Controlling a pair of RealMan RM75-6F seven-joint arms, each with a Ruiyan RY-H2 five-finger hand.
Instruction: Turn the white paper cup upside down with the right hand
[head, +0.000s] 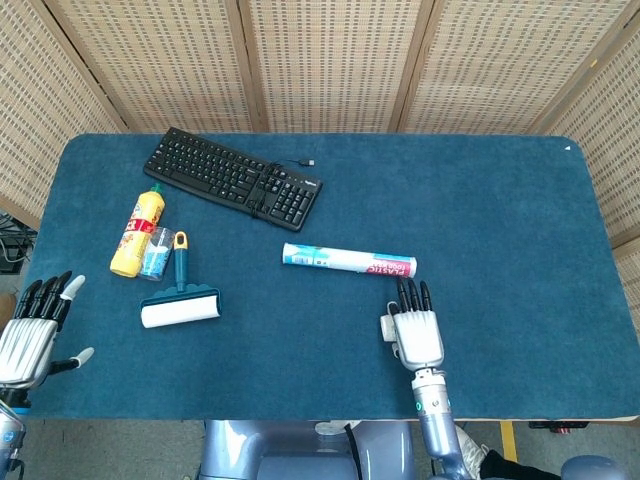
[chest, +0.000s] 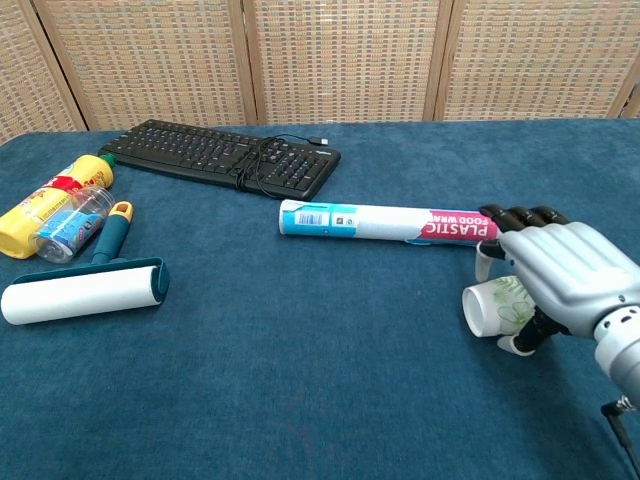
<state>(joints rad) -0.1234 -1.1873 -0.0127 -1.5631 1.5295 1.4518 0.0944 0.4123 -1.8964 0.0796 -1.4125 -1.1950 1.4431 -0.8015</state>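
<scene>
Here the right hand cups the white paper cup, lying sideways beside the plastic food wrap roll; it should firm its hold before rotating the rim downward.

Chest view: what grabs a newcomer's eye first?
The right hand at the near right, holding the white paper cup on its side, mouth facing left. Just behind it lies the plastic food wrap roll mid-table; the black keyboard sits at the far left.
</scene>
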